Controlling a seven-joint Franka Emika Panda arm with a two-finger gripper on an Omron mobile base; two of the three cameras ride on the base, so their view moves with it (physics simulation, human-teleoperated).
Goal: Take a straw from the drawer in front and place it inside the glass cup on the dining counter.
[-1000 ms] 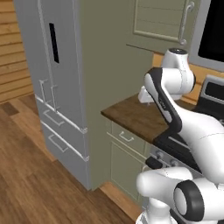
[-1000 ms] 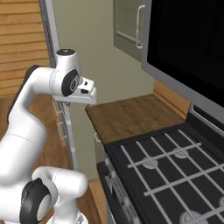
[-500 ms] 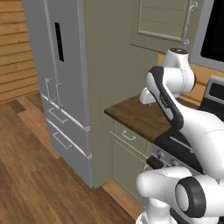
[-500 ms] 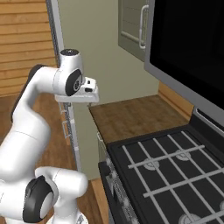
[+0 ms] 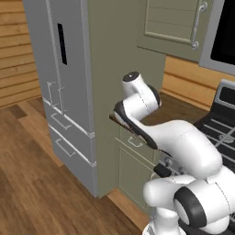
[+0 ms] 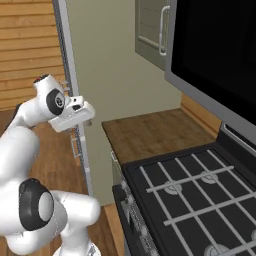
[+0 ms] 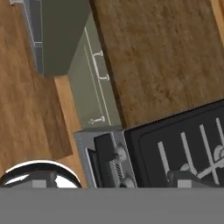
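The drawer [image 7: 97,72] is a shallow sage-green front with a small silver bar handle, shut, just under the edge of the wood tabletop [image 7: 157,52]. In the hand view it lies below the pincer, left of the tabletop, with a cabinet door beneath it and the black stove [image 7: 183,148] beside it. The arm is folded, its wrist held high over the tabletop's corner with the hand [image 6: 73,116] looking straight down; whether the pincer is released or clenched cannot be told. Since a second ago both base views have barely shifted, and the grey fridge [image 5: 69,87] still sits off to the left.
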